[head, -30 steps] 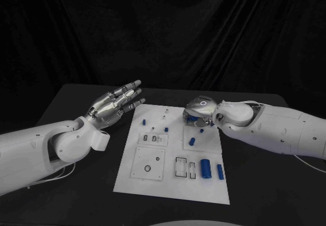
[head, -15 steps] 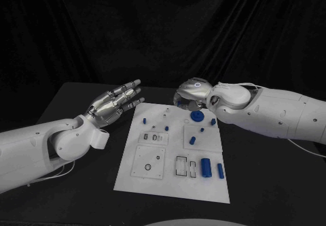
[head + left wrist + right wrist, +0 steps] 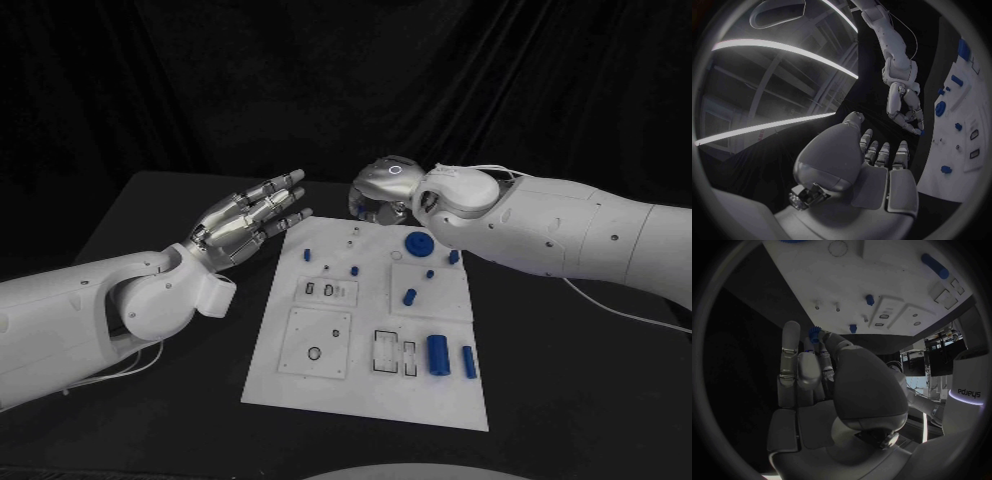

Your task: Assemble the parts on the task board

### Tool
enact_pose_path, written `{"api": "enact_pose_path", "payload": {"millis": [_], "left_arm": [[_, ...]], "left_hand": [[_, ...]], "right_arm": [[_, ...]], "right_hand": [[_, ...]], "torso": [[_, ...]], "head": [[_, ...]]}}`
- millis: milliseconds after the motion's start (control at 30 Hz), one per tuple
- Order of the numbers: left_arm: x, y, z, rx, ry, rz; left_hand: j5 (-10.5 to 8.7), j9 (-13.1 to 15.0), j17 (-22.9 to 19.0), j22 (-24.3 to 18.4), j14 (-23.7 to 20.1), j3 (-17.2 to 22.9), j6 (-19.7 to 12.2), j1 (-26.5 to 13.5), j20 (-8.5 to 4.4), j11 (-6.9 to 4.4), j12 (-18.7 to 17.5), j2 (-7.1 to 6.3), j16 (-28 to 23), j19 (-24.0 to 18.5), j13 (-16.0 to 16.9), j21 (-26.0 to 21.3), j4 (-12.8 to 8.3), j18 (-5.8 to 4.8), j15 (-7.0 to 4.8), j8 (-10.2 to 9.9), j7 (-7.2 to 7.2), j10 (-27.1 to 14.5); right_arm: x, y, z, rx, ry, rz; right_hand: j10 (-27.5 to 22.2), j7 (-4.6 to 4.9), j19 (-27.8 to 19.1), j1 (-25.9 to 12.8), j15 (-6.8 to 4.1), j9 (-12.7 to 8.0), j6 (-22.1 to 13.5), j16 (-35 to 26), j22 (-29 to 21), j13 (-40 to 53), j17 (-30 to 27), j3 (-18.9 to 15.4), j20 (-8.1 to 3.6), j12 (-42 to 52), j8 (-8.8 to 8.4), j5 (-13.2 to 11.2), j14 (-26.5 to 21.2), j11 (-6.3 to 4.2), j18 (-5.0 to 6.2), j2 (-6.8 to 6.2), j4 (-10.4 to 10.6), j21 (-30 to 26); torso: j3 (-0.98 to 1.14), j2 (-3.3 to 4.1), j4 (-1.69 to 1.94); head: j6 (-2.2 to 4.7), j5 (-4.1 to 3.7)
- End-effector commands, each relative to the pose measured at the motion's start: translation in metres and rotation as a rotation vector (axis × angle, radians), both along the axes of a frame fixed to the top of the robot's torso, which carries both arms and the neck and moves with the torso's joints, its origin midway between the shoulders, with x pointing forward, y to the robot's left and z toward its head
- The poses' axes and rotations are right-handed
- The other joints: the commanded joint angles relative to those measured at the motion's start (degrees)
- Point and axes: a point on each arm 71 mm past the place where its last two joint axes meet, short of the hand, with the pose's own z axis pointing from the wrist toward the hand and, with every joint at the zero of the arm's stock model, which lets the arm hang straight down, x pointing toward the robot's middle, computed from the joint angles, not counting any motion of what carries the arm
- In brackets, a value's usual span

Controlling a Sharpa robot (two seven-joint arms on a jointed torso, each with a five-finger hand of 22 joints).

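Blue toothed part (image 3: pixel 814 333) pinched at fingertips of right hand (image 3: pixel 826 390), seen in right wrist view; task board (image 3: pixel 898 280) lies beyond fingertips, small pegs (image 3: pixel 837 305) nearest to held part.

Head view: right hand (image 3: pixel 387 192) raised over far edge of task board (image 3: pixel 361 390); blue gear (image 3: pixel 418 244) seated on board just below it. Left hand (image 3: pixel 248 220) held flat, fingers spread, nothing gripped, beside board's far left corner.

Left wrist view: left hand (image 3: pixel 873 170) empty; right hand (image 3: pixel 907 107) judged nearer to pegs.
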Motion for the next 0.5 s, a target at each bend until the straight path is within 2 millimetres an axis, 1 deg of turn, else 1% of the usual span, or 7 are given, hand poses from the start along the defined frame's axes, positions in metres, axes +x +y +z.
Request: {"api": "enact_pose_path", "payload": {"millis": [33,100,133,267,300,500], "left_arm": [[0.0,-0.0017,0.0007,-0.011,-0.004,-0.017],[0.0005,-0.0018,0.0006,-0.011,-0.004,-0.017],[0.0008,-0.0019,0.0005,-0.011,-0.004,-0.017],[0.0013,-0.0024,0.0004,-0.011,-0.005,-0.018],[0.0013,-0.0027,0.0004,-0.011,-0.005,-0.019],[0.0014,-0.003,0.0004,-0.012,-0.005,-0.019]], "left_hand": [[0.31,0.0,0.0,0.1,0.1,0.4,0.4,0.5,0.17,0.35,0.3,-0.17,0.3,0.2,0.0,0.2,-0.1,1.05,0.31,0.3,-0.13,0.2],[0.31,0.0,0.0,0.1,0.1,0.4,0.4,0.5,0.17,0.35,0.3,-0.17,0.3,0.2,0.0,0.2,-0.1,1.05,0.31,0.3,-0.13,0.2],[0.31,0.0,0.0,0.1,0.1,0.4,0.4,0.5,0.17,0.35,0.3,-0.17,0.3,0.2,0.0,0.2,-0.1,1.05,0.31,0.3,-0.13,0.2],[0.31,0.0,0.0,0.1,0.1,0.4,0.4,0.5,0.17,0.35,0.3,-0.17,0.3,0.2,0.0,0.2,-0.1,1.05,0.31,0.3,-0.13,0.2],[0.33,0.0,0.0,0.1,0.1,0.5,0.4,0.5,0.16,0.34,0.3,-0.15,0.3,0.2,0.0,0.2,-0.1,1.04,0.32,0.3,-0.12,0.1],[0.33,0.1,0.0,0.1,0.1,0.5,0.5,0.5,0.15,0.35,0.2,-0.13,0.3,0.2,0.0,0.2,-0.1,1.04,0.33,0.3,-0.11,0.1]], "right_arm": [[0.0022,0.0008,-0.002,0.0,0.012,-0.001],[0.0034,0.0012,-0.003,-0.002,0.013,-0.004],[0.0039,0.0014,-0.0035,-0.002,0.013,-0.005],[0.0049,0.0018,-0.0048,-0.005,0.016,-0.009],[0.0052,0.0017,-0.0054,-0.007,0.019,-0.011],[0.0068,0.0004,-0.0086,-0.018,0.031,-0.022]], "right_hand": [[2.9,0.18,-0.4,0.4,0.47,-0.1,-0.1,0.2,0.1,0.0,0.0,0.4,-0.02,-0.3,-0.32,-0.2,0.8,-2.35,-0.01,-0.06,0.0,0.2],[2.8,0.2,-0.5,0.4,0.5,-0.1,-0.2,0.2,0.2,0.0,0.0,0.5,0.01,-0.4,-0.4,-0.2,0.7,-2.32,-0.01,-0.06,0.0,0.2],[2.8,0.23,-0.5,0.4,0.54,-0.1,-0.2,0.2,0.2,-0.1,0.0,0.5,0.03,-0.5,-0.45,-0.2,0.7,-2.31,-0.01,-0.06,0.1,0.3],[2.8,0.25,-0.7,0.5,0.57,-0.2,-0.3,0.3,0.3,-0.1,0.1,0.6,0.09,-0.6,-0.61,-0.2,0.7,-2.26,0.0,-0.11,0.1,0.3],[2.8,0.26,-0.7,0.5,0.56,-0.2,-0.4,0.2,0.4,-0.1,0.1,0.6,0.11,-0.8,-0.74,-0.2,0.6,-2.22,0.01,-0.13,0.1,0.4],[2.8,0.3,-1.0,0.6,0.55,-0.3,-0.6,0.2,0.7,-0.2,0.0,0.8,0.15,-1.1,-1.02,-0.1,0.5,-2.16,0.05,-0.16,0.1,0.5]], "torso": [[-0.15,0.46,0.56],[-0.16,0.69,0.59],[-0.18,0.84,0.7],[-0.26,1.14,1.3],[-0.29,1.16,1.31],[-0.32,1.25,1.41]], "head": [[0.1,-0.25],[0.26,-0.37],[0.44,-0.5],[0.75,-1.02],[0.84,-1.02],[0.9,-1.16]]}}
